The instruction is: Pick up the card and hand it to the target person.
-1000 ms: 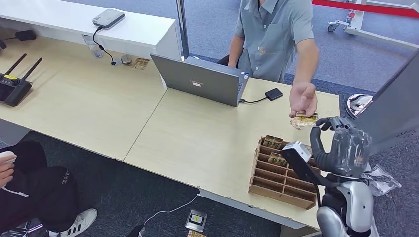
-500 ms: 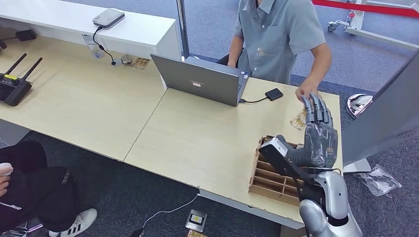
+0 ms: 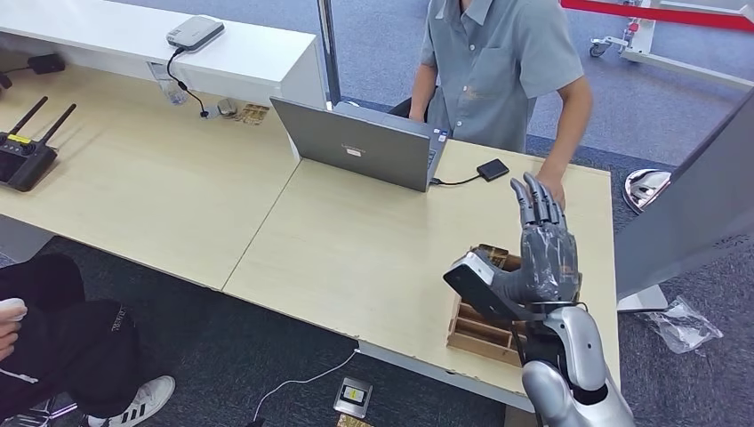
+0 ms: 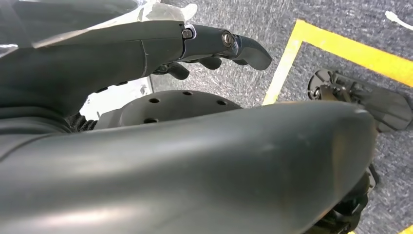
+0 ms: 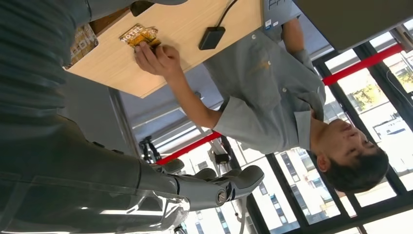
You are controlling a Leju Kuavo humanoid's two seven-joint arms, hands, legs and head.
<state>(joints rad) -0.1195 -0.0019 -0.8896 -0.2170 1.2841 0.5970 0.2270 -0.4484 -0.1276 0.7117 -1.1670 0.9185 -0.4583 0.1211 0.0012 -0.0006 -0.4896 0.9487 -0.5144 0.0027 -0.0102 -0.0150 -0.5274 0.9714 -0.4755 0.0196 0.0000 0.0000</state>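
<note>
- Right hand [image 3: 544, 253] raised upright above the rack [image 3: 485, 325], fingers straight and spread, holding nothing.
- Card [image 5: 140, 35] lies flat on the desk [image 3: 373, 240] beyond the hand, under the person's [image 3: 498, 62] fingertips.
- Left hand [image 4: 195, 41] hangs over floor, fingers loosely extended, empty.

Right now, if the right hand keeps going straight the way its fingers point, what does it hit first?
Probably the person's hand, resting on the card at the table's far edge. The right hand is raised, open, fingers aimed at it. Depth is unclear, so it might pass above.
</note>
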